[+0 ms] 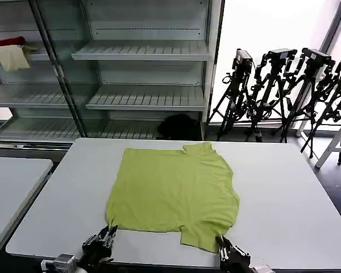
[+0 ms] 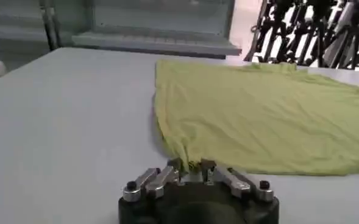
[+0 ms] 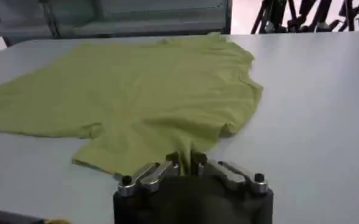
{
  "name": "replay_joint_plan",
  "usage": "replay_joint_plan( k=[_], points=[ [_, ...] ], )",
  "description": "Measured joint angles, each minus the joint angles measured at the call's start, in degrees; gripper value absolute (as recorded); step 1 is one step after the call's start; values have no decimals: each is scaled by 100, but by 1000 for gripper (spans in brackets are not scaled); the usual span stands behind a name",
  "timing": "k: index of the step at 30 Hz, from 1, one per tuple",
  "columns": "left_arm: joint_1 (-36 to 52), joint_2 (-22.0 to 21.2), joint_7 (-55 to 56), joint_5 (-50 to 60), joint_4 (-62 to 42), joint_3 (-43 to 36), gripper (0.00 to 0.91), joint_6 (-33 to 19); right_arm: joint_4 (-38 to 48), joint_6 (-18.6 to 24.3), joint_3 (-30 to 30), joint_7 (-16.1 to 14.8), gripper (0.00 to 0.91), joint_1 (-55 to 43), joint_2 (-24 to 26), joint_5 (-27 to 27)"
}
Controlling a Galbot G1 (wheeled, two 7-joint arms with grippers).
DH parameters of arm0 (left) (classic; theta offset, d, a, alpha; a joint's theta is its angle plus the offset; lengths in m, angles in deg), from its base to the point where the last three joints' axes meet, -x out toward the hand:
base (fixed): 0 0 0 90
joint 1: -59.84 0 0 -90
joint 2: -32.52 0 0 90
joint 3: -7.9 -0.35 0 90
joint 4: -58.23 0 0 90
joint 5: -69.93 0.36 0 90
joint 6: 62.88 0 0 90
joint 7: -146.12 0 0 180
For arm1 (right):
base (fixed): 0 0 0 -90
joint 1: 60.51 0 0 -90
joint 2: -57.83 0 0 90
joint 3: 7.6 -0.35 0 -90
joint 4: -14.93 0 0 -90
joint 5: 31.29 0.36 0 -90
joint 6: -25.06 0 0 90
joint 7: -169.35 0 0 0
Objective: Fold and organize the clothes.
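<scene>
A lime-green T-shirt (image 1: pixel 173 190) lies spread flat, plain side up, on the grey table (image 1: pixel 284 199). My left gripper (image 1: pixel 109 232) sits at the shirt's near left corner and is shut on a pinch of the cloth (image 2: pixel 190 163). My right gripper (image 1: pixel 221 242) is at the near right, by the sleeve, shut on a fold of the T-shirt (image 3: pixel 184 159). From both wrists the shirt (image 2: pixel 258 115) (image 3: pixel 142 91) stretches away, slightly rumpled near the jaws.
A second grey table (image 1: pixel 11 182) stands to the left. Behind the table is empty metal shelving (image 1: pixel 142 57), with a cream and a red cloth (image 1: pixel 11 52) on a far-left shelf. Black camera tripods (image 1: pixel 290 91) stand at the back right.
</scene>
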State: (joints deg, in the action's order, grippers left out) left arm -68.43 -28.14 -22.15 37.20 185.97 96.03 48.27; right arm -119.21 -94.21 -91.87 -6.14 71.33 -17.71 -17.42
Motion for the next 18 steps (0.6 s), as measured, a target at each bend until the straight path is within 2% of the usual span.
replay_joint_plan(
  k=[8, 18],
  points=[
    [162, -97, -73, -182, 76, 83, 0, -102, -206, 280, -122, 24, 0, -95, -74, 29],
    [671, -331, -210, -363, -80, 210, 0, 56, -119, 211, -151, 75, 0, -557, -222, 3]
  ],
)
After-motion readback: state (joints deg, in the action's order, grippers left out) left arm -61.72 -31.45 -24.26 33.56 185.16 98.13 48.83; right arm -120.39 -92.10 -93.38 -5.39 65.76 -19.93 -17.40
